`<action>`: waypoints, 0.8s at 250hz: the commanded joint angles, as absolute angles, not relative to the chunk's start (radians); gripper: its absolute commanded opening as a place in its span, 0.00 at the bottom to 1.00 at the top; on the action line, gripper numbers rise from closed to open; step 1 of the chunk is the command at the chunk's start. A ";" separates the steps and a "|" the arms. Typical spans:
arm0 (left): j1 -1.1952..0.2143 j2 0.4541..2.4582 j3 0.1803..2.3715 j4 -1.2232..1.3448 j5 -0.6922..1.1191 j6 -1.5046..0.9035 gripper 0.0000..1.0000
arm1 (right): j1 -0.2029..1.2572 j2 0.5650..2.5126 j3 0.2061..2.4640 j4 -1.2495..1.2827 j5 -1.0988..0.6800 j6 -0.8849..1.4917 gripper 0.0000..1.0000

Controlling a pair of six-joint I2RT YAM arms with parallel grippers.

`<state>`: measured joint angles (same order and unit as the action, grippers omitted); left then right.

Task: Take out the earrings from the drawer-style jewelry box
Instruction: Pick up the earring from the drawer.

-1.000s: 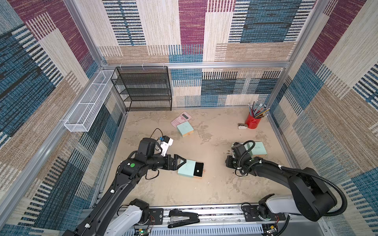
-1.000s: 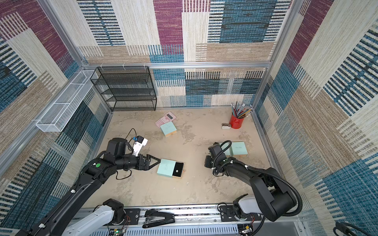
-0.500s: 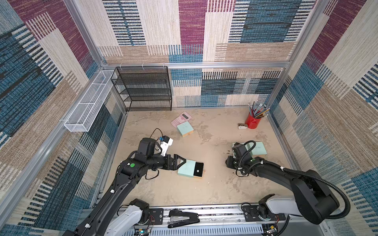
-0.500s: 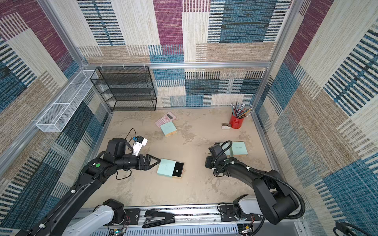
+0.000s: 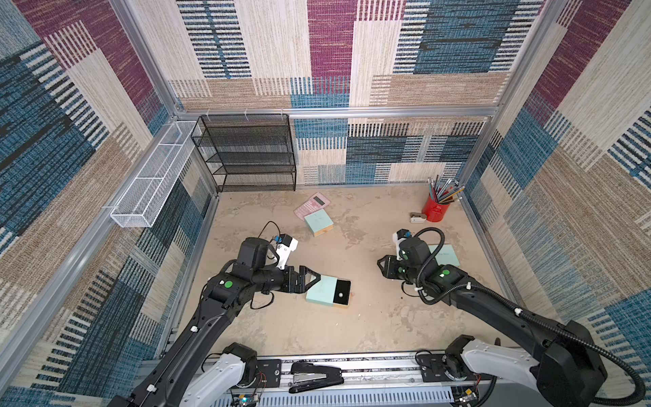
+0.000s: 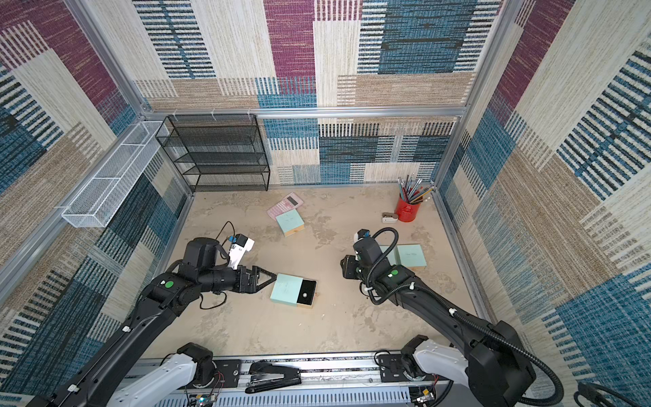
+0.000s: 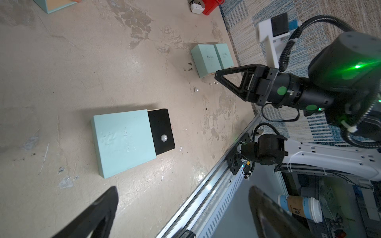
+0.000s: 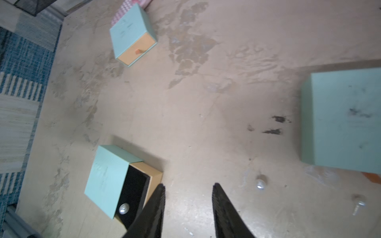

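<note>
Jewelry box (image 5: 322, 291) near mid-surface in both top views, drawer (image 5: 342, 293) slid out toward 3 o'clock, black lining exposed. One pearl earring (image 7: 164, 138) sitting in the drawer; same white speck visible from above.

Two more earrings out on the bare surface (image 5: 370, 317): loose pearl (image 8: 260, 184) and loose stud (image 8: 359, 205), stud lying on its side, a little apart from each other. Both near the corner of a pair of closed mint boxes (image 7: 212, 58). From the left wrist, both seen just beside the tip of the right gripper (image 7: 216, 72). Too small to pick out from above.

At 9 o'clock of the jewelry box: left gripper (image 5: 316, 278), just beside the closed end, high over the surface. Its fingers (image 7: 99, 212) spread wide, nothing between. Contact with the box: none.

At 3 o'clock of the jewelry box, well apart from it: right gripper (image 8: 188, 186), pointing toward 9 o'clock. Jaws apart, only bare surface in the gap, nothing clamped. Mint box pair behind it, further toward 3 o'clock.

Elsewhere: another closed mint box (image 5: 318, 223) at 12 o'clock of the jewelry box, edge over a pink calculator (image 5: 311, 203). Red cup (image 5: 436, 211) of pencils in the 1 o'clock corner. Black stapler (image 5: 315, 377) on the front rail at 6 o'clock.
</note>
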<state>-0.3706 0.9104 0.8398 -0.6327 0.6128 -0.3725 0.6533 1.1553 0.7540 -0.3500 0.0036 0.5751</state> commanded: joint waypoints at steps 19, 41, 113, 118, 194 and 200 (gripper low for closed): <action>-0.367 0.908 0.834 -0.608 0.633 -0.381 0.99 | 0.823 1.287 0.844 -0.351 -0.007 0.581 0.42; -0.368 0.905 0.833 -0.608 0.632 -0.381 0.98 | 0.905 1.393 0.891 -0.331 -0.016 0.586 0.42; -0.368 0.899 0.833 -0.609 0.634 -0.380 0.99 | 0.988 1.588 0.965 -0.327 -0.005 0.593 0.46; -0.368 0.898 0.833 -0.608 0.633 -0.381 0.99 | 0.988 1.595 0.969 -0.333 0.002 0.592 0.45; -0.369 0.894 0.833 -0.609 0.632 -0.381 0.99 | 0.997 1.646 0.996 -0.379 0.051 0.590 0.40; -0.368 0.896 0.832 -0.608 0.632 -0.381 0.98 | 0.997 1.645 0.996 -0.380 0.053 0.590 0.39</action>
<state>-0.3687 0.8967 0.8345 -0.6323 0.6167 -0.3725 0.9936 1.6417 0.9882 -0.3588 0.0132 0.5835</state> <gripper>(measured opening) 0.986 0.401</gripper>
